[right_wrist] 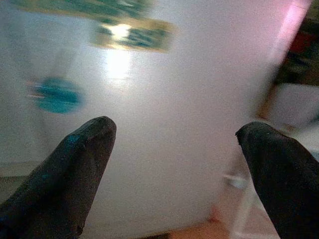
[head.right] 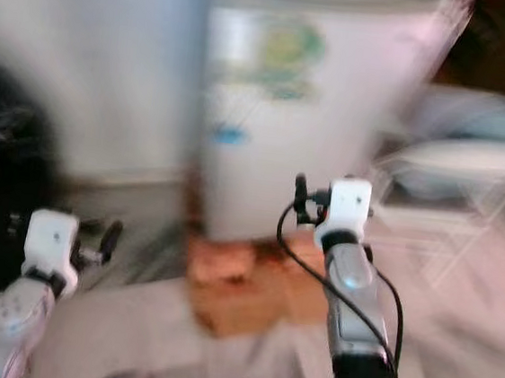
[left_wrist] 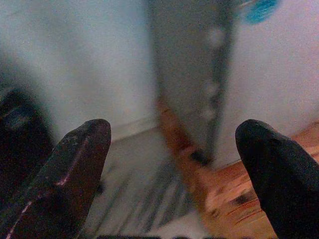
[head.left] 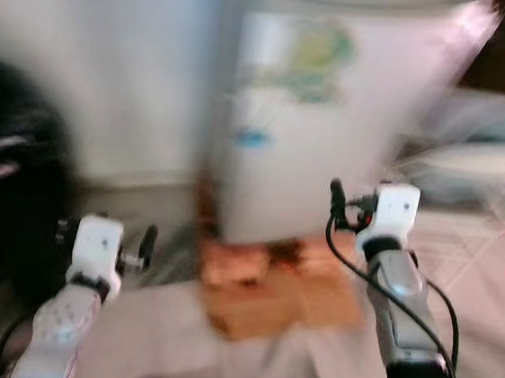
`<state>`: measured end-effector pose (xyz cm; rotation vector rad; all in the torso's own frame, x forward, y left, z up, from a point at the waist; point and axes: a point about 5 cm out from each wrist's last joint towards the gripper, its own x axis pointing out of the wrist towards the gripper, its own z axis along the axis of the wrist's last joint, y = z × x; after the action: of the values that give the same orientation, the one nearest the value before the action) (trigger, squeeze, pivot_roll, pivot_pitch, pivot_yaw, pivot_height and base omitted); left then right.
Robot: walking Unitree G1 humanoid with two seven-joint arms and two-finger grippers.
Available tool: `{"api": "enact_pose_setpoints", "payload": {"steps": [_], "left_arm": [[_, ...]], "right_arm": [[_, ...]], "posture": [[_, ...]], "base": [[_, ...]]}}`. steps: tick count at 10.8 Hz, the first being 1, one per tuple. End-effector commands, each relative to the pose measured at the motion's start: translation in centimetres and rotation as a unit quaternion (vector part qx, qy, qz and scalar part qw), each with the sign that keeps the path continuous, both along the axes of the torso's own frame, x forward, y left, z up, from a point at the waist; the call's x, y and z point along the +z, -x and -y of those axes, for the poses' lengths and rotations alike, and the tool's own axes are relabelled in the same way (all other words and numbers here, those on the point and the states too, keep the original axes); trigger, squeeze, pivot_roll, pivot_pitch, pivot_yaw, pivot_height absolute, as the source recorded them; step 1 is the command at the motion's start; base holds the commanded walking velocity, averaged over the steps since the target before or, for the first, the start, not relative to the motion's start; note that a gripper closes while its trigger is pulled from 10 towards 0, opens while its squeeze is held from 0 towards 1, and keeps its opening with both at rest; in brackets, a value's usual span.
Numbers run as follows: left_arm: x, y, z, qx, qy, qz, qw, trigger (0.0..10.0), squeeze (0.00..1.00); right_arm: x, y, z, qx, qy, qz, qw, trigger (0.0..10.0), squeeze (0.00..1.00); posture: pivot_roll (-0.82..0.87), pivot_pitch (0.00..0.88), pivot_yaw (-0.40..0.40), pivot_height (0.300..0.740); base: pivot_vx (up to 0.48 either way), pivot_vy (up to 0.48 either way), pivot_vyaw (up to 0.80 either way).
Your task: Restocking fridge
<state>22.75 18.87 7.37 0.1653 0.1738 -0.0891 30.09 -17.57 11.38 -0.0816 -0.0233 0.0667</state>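
Observation:
A small white fridge (head.left: 323, 115) stands ahead with its door shut, a green-and-yellow sticker (head.left: 316, 56) and a blue sticker (head.left: 251, 138) on its front. It rests on red bricks (head.left: 269, 290). The picture is blurred by motion. My right gripper (right_wrist: 174, 164) is raised in front of the fridge door, open and empty; its white wrist (head.left: 393, 213) shows at centre right. My left gripper (left_wrist: 172, 169) is lower at the left, open and empty, pointing at the fridge's left side edge and the wall (left_wrist: 75, 64).
A dark bulky object (head.left: 5, 181) sits at the far left on the floor. A pale wall (head.left: 113, 57) runs behind at the left. A white wire rack or table (head.left: 480, 177) stands to the right of the fridge. Light floor (head.left: 174, 334) lies in front.

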Motion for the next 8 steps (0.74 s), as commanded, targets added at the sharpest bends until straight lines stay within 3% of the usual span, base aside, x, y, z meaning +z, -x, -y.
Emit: {"api": "enact_pose_setpoints", "payload": {"steps": [1, 3, 7, 8], "left_arm": [[-0.20, 0.11, 0.76, -0.010, -0.005, -0.004, 1.000, 10.0, 0.00], [-0.37, 0.30, 0.74, 0.001, -0.012, -0.002, 1.000, 10.0, 0.00], [0.19, -0.14, -0.11, 0.029, -0.039, 0.022, 0.999, 10.0, 0.00], [0.20, -0.17, -0.18, 0.030, -0.045, 0.022, 0.998, 10.0, 0.00]], "right_arm": [[-0.70, 0.53, 1.39, -0.024, 0.005, -0.013, 1.000, 10.0, 0.00], [-0.71, 0.63, 1.02, -0.018, 0.003, -0.013, 1.000, 10.0, 0.00], [-0.84, 0.70, 1.01, -0.016, 0.003, -0.013, 1.000, 10.0, 0.00], [-0.91, 0.72, 0.92, -0.015, 0.003, -0.014, 1.000, 10.0, 0.00]], "posture": [[0.14, 0.038, -0.053, 0.740], [0.14, 0.037, -0.054, 0.740], [0.14, 0.031, -0.053, 0.740], [0.14, 0.032, -0.052, 0.740]], "base": [[0.000, 0.480, -0.80], [0.000, 0.397, -0.69], [0.000, 0.000, 0.00], [0.000, 0.480, 0.00]]}}
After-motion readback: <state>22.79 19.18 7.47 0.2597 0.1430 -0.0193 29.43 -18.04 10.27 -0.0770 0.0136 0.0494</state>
